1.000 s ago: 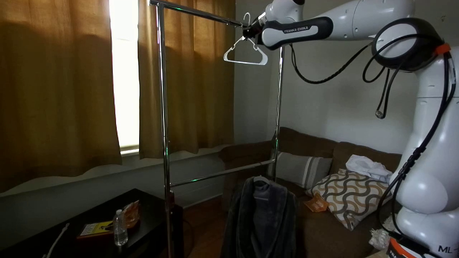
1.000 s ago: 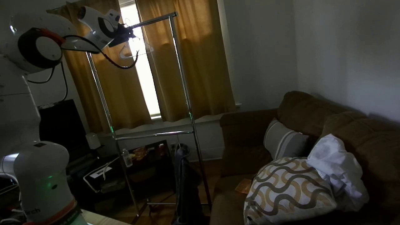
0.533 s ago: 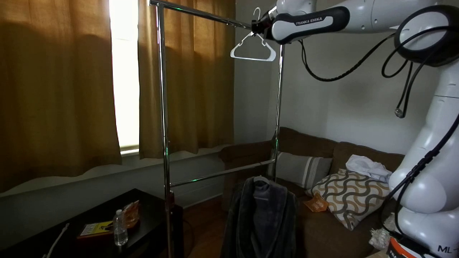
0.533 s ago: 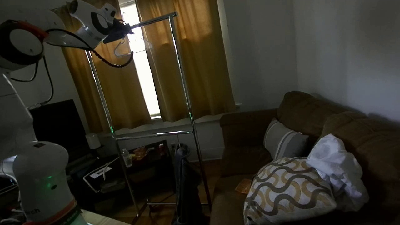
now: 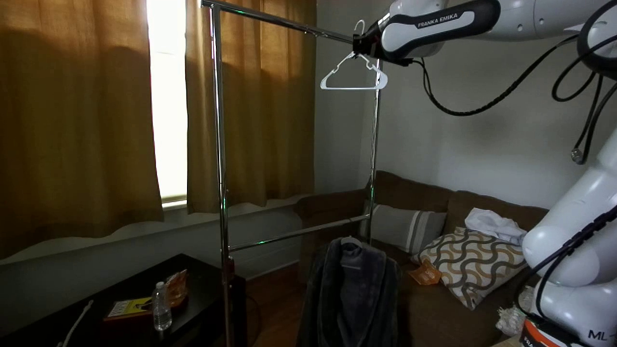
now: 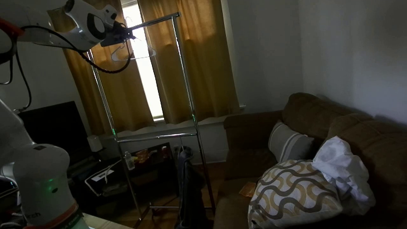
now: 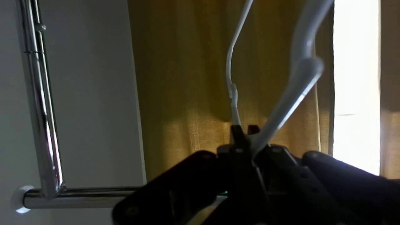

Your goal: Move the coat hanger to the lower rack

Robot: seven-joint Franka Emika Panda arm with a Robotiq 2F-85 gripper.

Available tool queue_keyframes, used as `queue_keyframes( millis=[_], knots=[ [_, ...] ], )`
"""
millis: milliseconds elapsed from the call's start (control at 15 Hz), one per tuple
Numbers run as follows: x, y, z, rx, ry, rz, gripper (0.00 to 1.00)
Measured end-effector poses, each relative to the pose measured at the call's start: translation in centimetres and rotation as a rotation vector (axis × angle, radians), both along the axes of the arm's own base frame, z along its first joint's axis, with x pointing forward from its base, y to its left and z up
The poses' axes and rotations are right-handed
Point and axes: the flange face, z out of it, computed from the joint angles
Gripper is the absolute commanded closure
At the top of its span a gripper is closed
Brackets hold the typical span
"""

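The thin white coat hanger [image 5: 354,88] hangs from my gripper [image 5: 357,46] in an exterior view, with its hook pointing up above the fingers. It also shows faintly against the window in an exterior view [image 6: 115,56]. In the wrist view my gripper [image 7: 245,132] is shut on the neck of the hanger [image 7: 286,101], whose two arms spread upward in that picture. The hook looks level with the stand's top bar [image 5: 284,21]; I cannot tell whether they touch. The lower rack [image 5: 301,232] is the grey bar far below; it also shows in an exterior view [image 6: 159,136].
A dark jacket [image 5: 315,294] hangs just below the lower rack. The stand's chrome uprights [image 5: 219,144] flank the space under the top bar. A brown couch [image 5: 332,202] with pillows stands behind. A dark table [image 5: 193,294] with a bottle [image 5: 161,308] stands beside the stand.
My gripper and the held hanger have moved back toward the robot's base, along the top bar's line. The hanger rose slightly, then dipped. The jacket and stand have not moved.
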Motion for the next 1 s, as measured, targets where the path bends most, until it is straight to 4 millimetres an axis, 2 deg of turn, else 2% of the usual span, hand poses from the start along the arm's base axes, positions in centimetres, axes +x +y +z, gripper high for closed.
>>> queue_keyframes(
  millis=[333, 1000],
  knots=[
    [-1.2, -1.7, -3.1, 0.013, 0.093, -0.004, 0.98],
    [-1.1, -3.9, -12.6, -0.011, 0.385, -0.008, 0.98]
  ],
)
